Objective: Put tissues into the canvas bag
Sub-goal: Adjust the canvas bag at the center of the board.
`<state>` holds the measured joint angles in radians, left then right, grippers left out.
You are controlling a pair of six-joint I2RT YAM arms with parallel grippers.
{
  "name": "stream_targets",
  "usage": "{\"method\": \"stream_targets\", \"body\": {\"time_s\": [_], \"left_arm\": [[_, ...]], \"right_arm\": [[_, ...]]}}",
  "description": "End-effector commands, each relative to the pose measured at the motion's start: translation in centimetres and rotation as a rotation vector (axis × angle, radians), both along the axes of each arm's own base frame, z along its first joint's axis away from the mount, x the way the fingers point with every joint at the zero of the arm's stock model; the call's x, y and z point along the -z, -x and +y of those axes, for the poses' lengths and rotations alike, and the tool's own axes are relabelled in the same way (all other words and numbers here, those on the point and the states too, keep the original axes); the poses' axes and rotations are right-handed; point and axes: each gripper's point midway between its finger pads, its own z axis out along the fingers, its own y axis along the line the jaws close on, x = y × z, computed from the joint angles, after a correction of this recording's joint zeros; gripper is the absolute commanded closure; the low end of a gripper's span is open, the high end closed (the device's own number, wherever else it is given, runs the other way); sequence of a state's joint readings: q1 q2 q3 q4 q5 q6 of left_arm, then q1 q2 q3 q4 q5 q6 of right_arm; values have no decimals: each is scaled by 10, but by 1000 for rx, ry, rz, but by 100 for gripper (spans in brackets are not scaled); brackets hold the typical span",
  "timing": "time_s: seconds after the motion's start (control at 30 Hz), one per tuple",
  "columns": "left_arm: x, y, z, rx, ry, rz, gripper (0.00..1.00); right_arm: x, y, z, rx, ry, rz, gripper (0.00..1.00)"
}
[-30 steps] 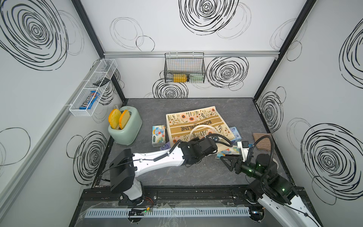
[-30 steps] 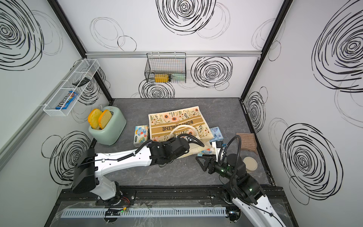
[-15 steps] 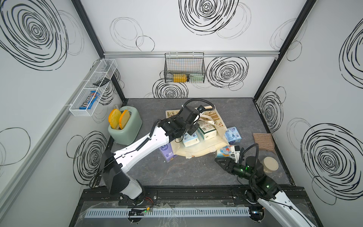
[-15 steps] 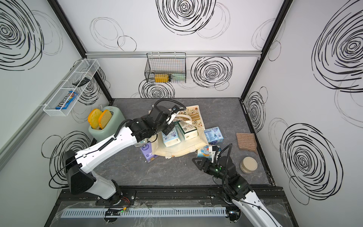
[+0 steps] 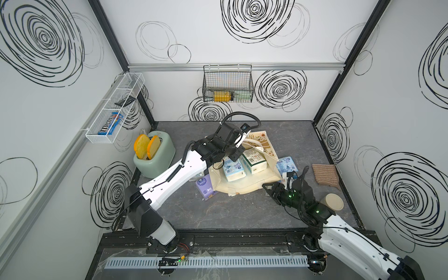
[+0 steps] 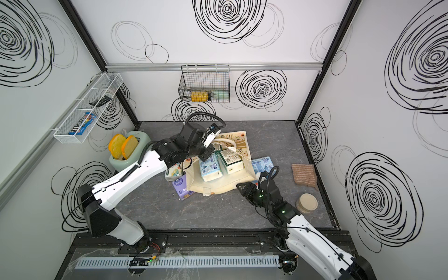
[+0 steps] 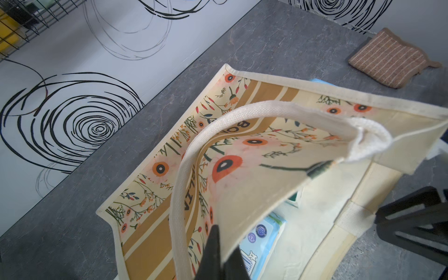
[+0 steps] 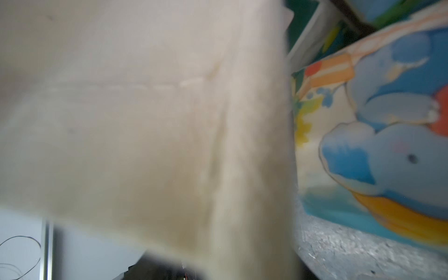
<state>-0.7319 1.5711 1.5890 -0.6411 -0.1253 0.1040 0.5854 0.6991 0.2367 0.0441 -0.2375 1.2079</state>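
The canvas bag (image 5: 242, 188) (image 6: 213, 188) lies on its side with its mouth held agape. My left gripper (image 5: 236, 155) (image 6: 204, 155) is shut on its upper rim (image 7: 254, 174), lifting it. Inside lie a light blue tissue pack (image 5: 232, 171) (image 7: 264, 232) and a green-white one (image 5: 254, 161). Outside are a purple pack (image 5: 205, 186), an elephant-print pack (image 6: 173, 172) and a light blue pack (image 5: 286, 164). My right gripper (image 5: 269, 189) (image 6: 242, 188) sits at the bag's lower right edge, beside another elephant-print pack (image 8: 388, 145). Bag cloth (image 8: 145, 97) hides its jaws.
A green toaster (image 5: 155, 155) stands at the left. A brown striped cloth (image 5: 324, 174) and a round tan lid (image 5: 334, 202) lie at the right. A black wire basket (image 5: 228, 84) hangs on the back wall, a white wire shelf (image 5: 114, 109) on the left wall.
The bag lay flat a second ago. My left gripper has raised its rim up and back, opening the mouth and uncovering the packs inside. The right gripper drew back lower beside the bag's edge.
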Motion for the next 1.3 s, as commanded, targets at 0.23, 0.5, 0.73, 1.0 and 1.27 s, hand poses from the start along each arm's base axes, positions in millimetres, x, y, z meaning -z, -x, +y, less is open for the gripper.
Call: {"method": "stream_targets", "body": {"time_s": [0.23,0.5,0.73,1.0,1.27], "left_arm": [[-40,-22,-9,-12,151,-50,100],[-72,-54,8,-70,206,-70,100],[-93,-130,55,-240,179,-146,100],[-62,-189,92,-373,58,-139,100],[-51,-193,99,-415,-22,-149,100]], "right_arm": [[-31,-31,22,6,10,-195,53],[-96,-52,30,-28,103,-352,100],[-168,-48,30,-68,28,-360,100],[-168,-77,35,-154,-204,-117,100],[-244,-52,49,-226,-361,-116,100]]}}
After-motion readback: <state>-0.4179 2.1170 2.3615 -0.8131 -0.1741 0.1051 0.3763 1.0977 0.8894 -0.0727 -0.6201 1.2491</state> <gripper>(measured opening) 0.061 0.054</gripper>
